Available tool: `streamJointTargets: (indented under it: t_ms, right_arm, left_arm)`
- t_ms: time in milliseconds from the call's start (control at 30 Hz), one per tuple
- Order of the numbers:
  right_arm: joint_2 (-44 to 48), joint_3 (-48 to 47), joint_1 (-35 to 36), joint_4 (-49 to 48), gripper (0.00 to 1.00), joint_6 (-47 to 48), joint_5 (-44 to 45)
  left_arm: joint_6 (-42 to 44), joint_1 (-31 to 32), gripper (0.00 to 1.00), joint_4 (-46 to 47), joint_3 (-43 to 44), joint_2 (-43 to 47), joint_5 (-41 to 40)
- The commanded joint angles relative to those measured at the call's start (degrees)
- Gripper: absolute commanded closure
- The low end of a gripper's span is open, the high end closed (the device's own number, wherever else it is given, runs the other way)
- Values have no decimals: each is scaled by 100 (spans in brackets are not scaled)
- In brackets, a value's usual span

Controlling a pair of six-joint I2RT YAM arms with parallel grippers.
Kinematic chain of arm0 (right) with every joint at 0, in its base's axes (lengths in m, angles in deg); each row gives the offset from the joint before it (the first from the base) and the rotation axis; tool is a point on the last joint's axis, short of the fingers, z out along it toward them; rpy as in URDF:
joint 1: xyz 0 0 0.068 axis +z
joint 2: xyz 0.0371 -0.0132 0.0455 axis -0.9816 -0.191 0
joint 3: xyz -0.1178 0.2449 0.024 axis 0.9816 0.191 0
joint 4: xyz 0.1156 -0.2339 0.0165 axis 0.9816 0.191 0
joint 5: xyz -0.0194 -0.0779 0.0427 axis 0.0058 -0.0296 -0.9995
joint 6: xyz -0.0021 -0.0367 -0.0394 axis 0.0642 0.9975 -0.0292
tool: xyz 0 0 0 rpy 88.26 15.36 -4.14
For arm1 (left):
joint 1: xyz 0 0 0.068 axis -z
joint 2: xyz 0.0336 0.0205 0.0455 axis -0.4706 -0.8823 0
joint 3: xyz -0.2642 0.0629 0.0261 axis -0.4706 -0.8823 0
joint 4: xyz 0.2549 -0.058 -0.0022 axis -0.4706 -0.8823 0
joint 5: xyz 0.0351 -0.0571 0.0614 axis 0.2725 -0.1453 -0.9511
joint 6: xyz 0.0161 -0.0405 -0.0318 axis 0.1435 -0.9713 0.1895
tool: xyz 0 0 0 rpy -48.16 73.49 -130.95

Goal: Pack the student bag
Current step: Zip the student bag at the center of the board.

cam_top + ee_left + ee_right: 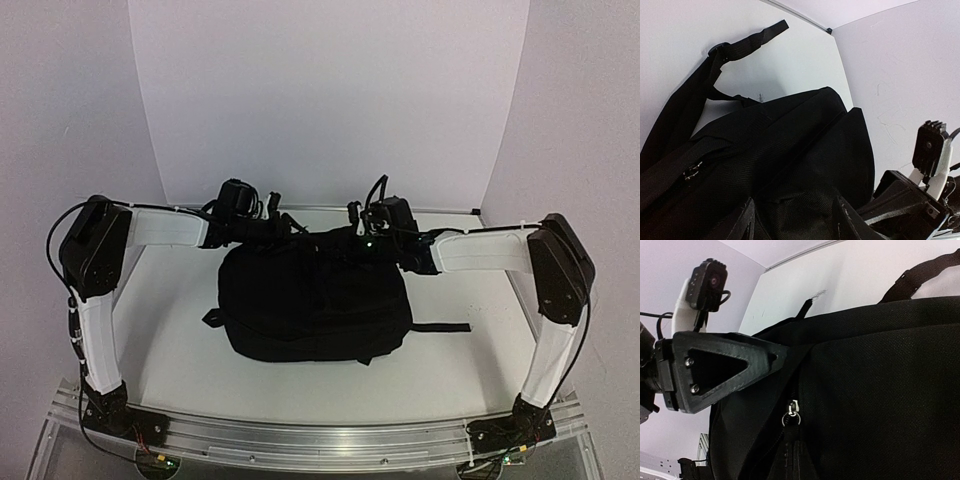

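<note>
Black bag (315,300) lies across the table (170,340), long axis left to right, its far edge meeting your left gripper (796,220), jaws parted astride a fabric fold, and your right gripper (364,228) alongside, clenched on part of the bag.

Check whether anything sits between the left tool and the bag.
Nothing visible does. The left tool is right at the bag, at its far edge, fingers apart with the black fabric bulging up between them.
</note>
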Motion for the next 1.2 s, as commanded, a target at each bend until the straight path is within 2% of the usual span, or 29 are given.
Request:
streamJointTargets:
  t_ms: [0, 133, 233, 467, 1167]
  right_arm:
    - [498, 148, 183, -90, 100, -78, -22]
    - [550, 236, 297, -91, 100, -140, 32]
    - [578, 301, 379, -90, 100, -167, 53]
    - [956, 707, 588, -2, 100, -220, 190]
    - [2277, 2142, 1458, 382, 100, -853, 525]
  left_arm:
    - [160, 72, 48, -124, 254, -233, -11]
    - [299, 107, 49, -260, 349, -297, -97]
    - [393, 125, 54, -378, 452, -367, -180]
    - [526, 129, 59, -587, 523, -407, -401]
    - [558, 131, 59, -679, 526, -445, -597]
